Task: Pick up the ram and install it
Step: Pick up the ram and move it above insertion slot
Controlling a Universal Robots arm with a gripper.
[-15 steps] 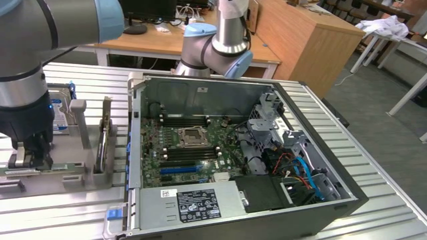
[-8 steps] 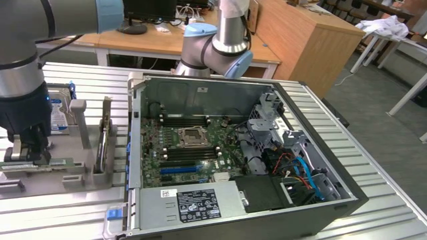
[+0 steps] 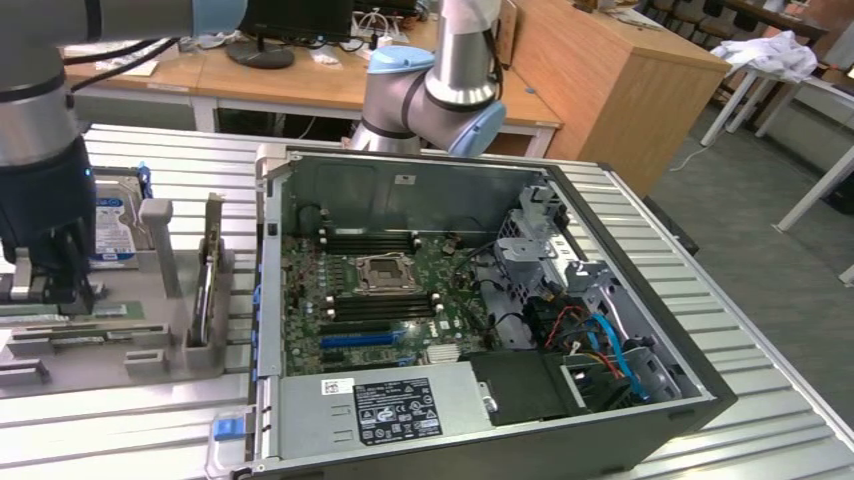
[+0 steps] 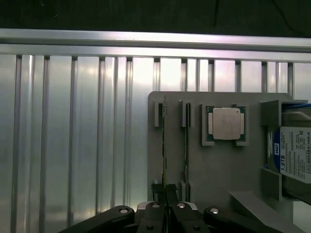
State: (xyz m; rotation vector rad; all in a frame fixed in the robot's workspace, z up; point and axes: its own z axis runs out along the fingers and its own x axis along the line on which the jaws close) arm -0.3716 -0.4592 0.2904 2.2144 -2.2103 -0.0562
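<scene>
A ribbed metal table [image 3: 160, 150] carries an open computer case [image 3: 400, 185] lying on its side, motherboard [image 3: 387, 290] facing up, and, to the exterior view's left of it, a grey parts tray [image 4: 214, 170]. The arm [image 3: 40, 130] hangs over that tray, well apart from the case. On the tray stand a blue-labelled hard drive [image 4: 294, 155], then a square silver processor [image 4: 226, 123] in its recess, then two thin boards on edge, one in its holder and one held above its own. The ram [image 4: 164, 141] is the outer one, the board farther from the processor, with a second stick [image 4: 186, 145] just beside it. It looks lifted clear of its end brackets, not seated. The gripper [image 4: 167, 200] sits directly over about the middle of the ram, its jaws drawn together on the board's thin upper edge, so I judge it clamped on the ram. The long axis of the ram runs straight away from the fingertips along its holder, and the grip is near the middle and not at an end. The black memory slots [image 3: 378, 241] on the motherboard lie toward the exterior view's right of the gripper [image 3: 51, 285].
</scene>
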